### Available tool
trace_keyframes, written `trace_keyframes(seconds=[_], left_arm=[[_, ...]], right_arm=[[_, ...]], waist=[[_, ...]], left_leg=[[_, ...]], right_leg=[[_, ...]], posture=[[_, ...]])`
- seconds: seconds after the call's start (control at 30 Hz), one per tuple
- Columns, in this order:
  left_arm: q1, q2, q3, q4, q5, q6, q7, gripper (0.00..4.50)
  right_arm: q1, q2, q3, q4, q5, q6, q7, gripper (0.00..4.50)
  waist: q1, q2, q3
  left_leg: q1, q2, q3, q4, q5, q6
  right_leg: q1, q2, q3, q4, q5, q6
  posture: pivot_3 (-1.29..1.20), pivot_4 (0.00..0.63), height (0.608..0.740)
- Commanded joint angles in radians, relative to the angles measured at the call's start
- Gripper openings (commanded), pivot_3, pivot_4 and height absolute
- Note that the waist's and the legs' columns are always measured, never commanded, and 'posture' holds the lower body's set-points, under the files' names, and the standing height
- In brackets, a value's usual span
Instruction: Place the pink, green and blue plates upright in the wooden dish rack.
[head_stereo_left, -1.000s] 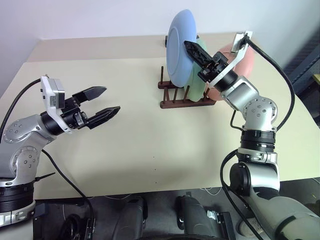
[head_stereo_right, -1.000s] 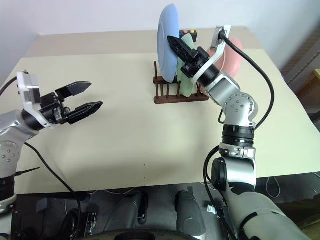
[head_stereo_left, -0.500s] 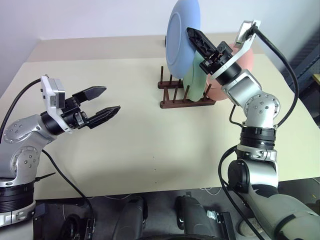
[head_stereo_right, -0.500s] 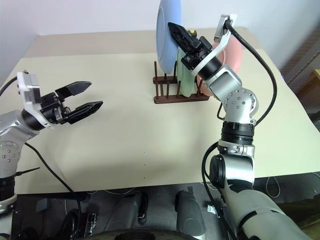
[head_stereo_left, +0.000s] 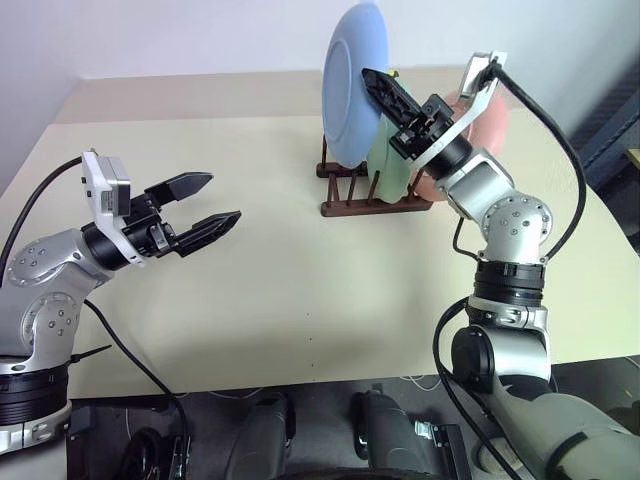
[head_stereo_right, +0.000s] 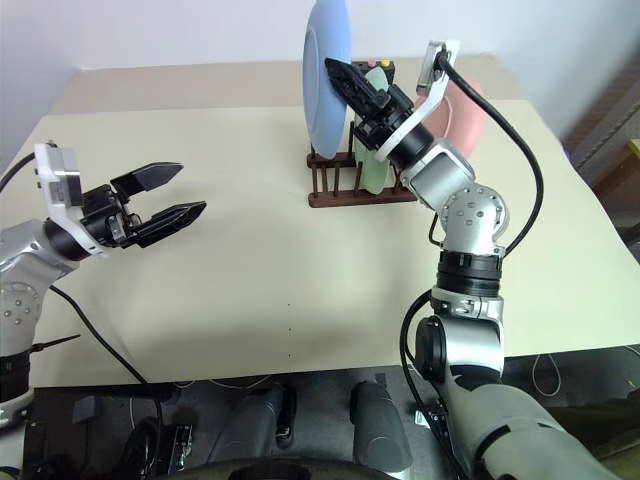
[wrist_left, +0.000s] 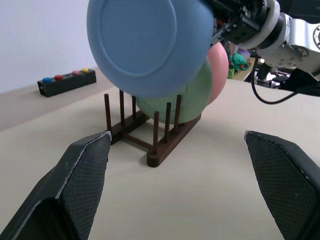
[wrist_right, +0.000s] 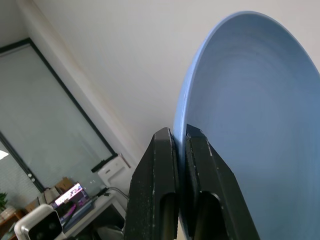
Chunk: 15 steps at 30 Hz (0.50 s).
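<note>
Jaws of our right gripper (head_stereo_left: 374, 85) pinched tight on rim of blue plate (head_stereo_left: 350, 95), plate upright in air above wooden dish rack (head_stereo_left: 372, 190). Green plate (head_stereo_left: 395, 160) and pink plate (head_stereo_left: 485, 125) stand in rack behind it. Our left gripper (head_stereo_left: 215, 205) spread wide, empty, well apart over table (head_stereo_left: 300, 280). Black button box (wrist_left: 65, 82) beyond rack.
</note>
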<state>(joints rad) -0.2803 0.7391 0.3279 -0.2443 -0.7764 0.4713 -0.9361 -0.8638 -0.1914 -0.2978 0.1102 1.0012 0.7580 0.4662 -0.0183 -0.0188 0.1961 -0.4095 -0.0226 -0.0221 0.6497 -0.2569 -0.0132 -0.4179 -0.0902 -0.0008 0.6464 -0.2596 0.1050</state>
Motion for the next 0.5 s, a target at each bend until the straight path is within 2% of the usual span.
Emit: trace_keyframes(seconds=[0.03, 0.5], left_arm=[[-0.008, 0.003, 0.015, -0.032, -0.012, -0.006, -0.001, 4.39], [-0.013, 0.007, 0.015, -0.032, -0.014, 0.000, 0.000, 4.39]], right_arm=[[0.007, -0.004, 0.015, -0.057, -0.007, -0.016, 0.025, 0.00], [0.033, -0.008, 0.027, -0.044, -0.050, -0.036, 0.051, 0.00]], waist=[[0.000, 0.000, 0.000], [0.000, 0.000, 0.000]], left_leg=[[0.000, 0.000, 0.000, 0.000, 0.000, 0.000], [0.000, 0.000, 0.000, 0.000, 0.000, 0.000]], right_leg=[[0.000, 0.000, 0.000, 0.000, 0.000, 0.000], [0.000, 0.000, 0.000, 0.000, 0.000, 0.000]], posture=[[0.00, 0.150, 0.740], [0.00, 0.150, 0.740]])
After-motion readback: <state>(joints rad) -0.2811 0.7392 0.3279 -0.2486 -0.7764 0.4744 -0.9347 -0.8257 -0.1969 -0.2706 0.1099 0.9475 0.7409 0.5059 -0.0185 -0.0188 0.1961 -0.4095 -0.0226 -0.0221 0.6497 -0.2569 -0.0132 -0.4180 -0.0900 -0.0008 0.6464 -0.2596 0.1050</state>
